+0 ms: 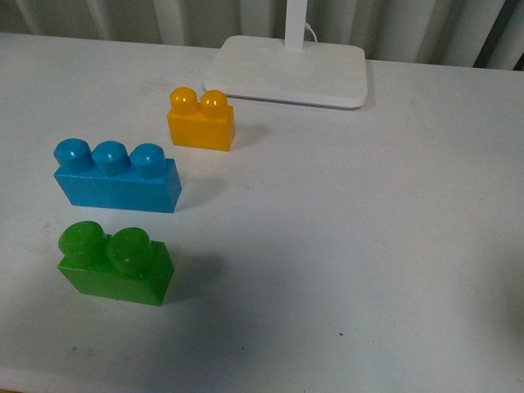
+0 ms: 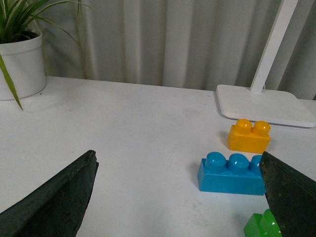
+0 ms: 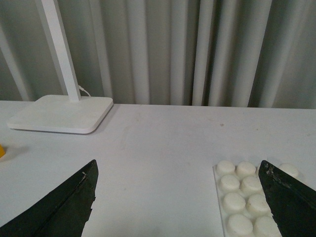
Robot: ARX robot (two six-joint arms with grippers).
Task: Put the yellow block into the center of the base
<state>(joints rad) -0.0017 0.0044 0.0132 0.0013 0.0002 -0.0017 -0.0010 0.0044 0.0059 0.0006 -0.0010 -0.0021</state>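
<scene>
The yellow block (image 1: 201, 119) stands upright on the white table, in front of the lamp foot; it also shows in the left wrist view (image 2: 249, 136). The base (image 3: 242, 203), a white studded plate, lies flat on the table in the right wrist view, partly behind one right finger; it is out of the front view. My left gripper (image 2: 180, 197) is open and empty, above the table short of the blocks. My right gripper (image 3: 178, 200) is open and empty, with the base by one finger. Neither gripper shows in the front view.
A blue three-stud brick (image 1: 117, 177) and a green two-stud brick (image 1: 115, 262) stand nearer than the yellow block. A white lamp foot (image 1: 288, 70) with its stem sits at the table's back. A potted plant (image 2: 19, 54) stands far off in the left wrist view.
</scene>
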